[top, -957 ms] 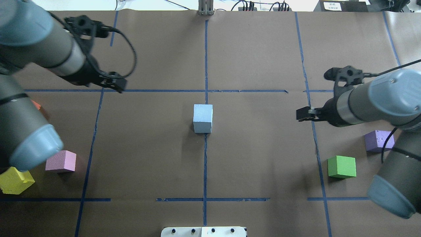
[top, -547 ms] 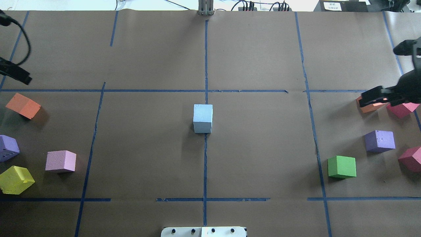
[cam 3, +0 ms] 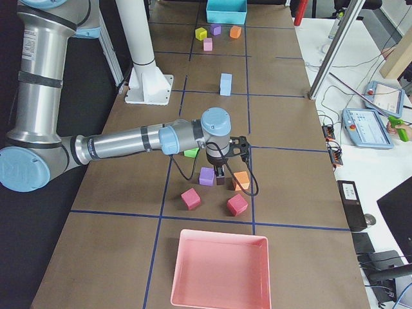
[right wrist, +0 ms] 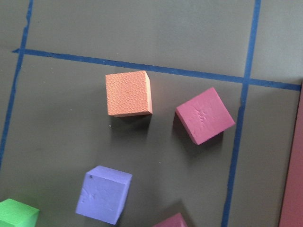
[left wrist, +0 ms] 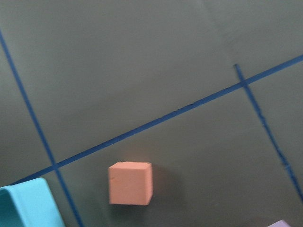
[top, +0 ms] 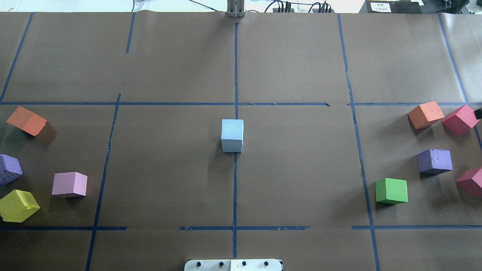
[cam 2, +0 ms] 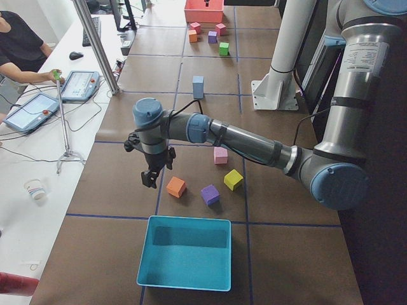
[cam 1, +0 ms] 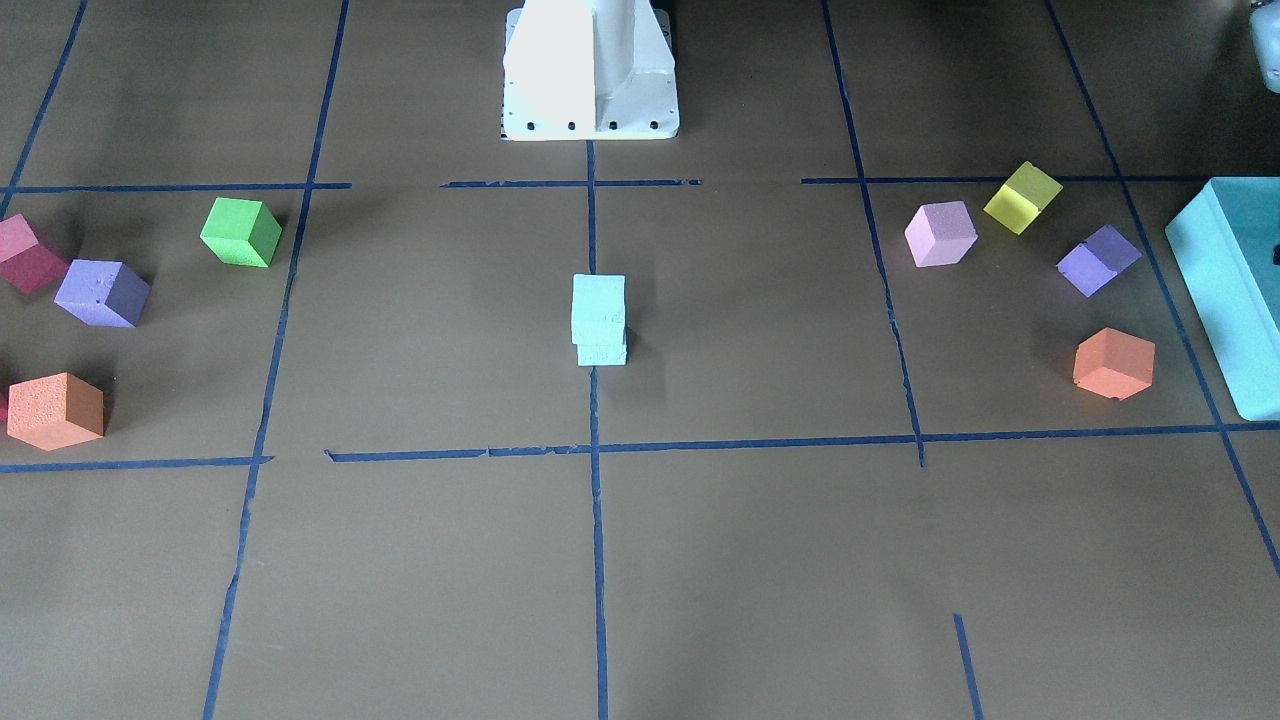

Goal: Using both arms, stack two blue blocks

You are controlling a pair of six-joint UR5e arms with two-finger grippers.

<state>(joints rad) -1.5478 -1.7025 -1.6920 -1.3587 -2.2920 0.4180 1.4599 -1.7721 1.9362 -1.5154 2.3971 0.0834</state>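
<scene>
The two blue blocks stand stacked one on the other at the table's centre (top: 232, 134), on the middle tape line, free of both grippers. The front view shows the upper block (cam 1: 598, 303) sitting squarely on the lower block (cam 1: 601, 354). My left gripper (cam 2: 148, 180) hangs over the table's left end beside an orange cube (cam 2: 175, 187); it is open. My right gripper (cam 3: 220, 175) hangs over the cubes at the right end; only a black sliver of it (top: 478, 113) shows in the overhead view, and I cannot tell its state.
Orange (top: 26, 120), purple (top: 9, 169), pink (top: 69, 184) and yellow (top: 18, 205) cubes lie at the left. Orange (top: 426, 114), crimson (top: 460, 119), purple (top: 435, 161) and green (top: 391, 191) cubes lie at the right. A teal box (cam 2: 184, 260) and a pink tray (cam 3: 219, 270) stand at the table's ends.
Both arms have drawn back from the middle out to the table's left and right ends, almost leaving the overhead view. The blue stack has not moved.
</scene>
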